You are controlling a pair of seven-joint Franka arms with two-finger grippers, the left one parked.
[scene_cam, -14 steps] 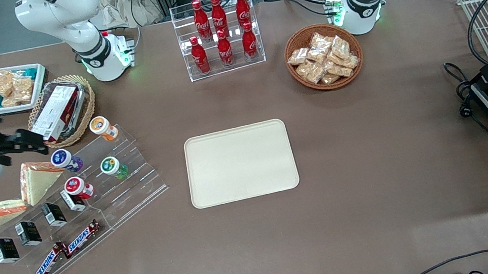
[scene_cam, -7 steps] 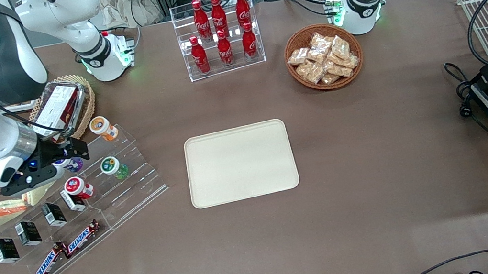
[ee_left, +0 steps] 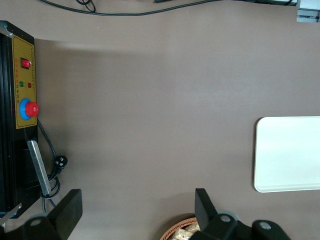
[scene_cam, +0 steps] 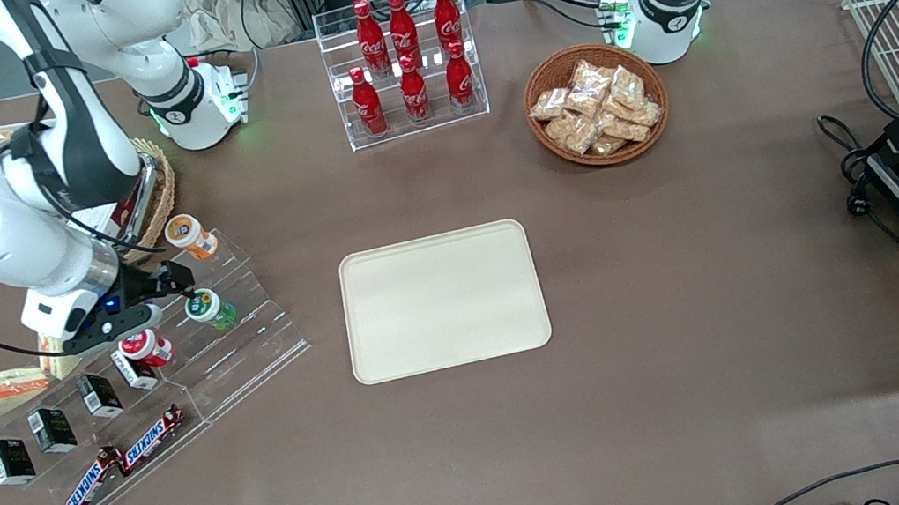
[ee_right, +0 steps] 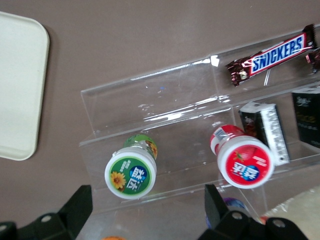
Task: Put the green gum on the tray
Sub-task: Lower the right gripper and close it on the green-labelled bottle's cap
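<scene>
Front view: right arm's claw (scene_cam: 174, 286) has swung in from the bench edge, now just beside small translucent green gum bottle (scene_cam: 207, 308), fingers spread, empty. Flat cream-beige tray (scene_cam: 443, 300) bare; grasp comes next.

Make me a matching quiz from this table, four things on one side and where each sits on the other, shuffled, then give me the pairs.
Things
1. green gum
2. gripper
3. tray
4. Snickers bars

Places
A. flat on the table, with nothing on it
B. lowest step of the clear stand, nearest the front camera
C. middle step of the clear stand, beside the red gum
D. open, just above the stand, between the green gum and the orange gum

Pairs: 1-C, 2-D, 3-A, 4-B
</scene>
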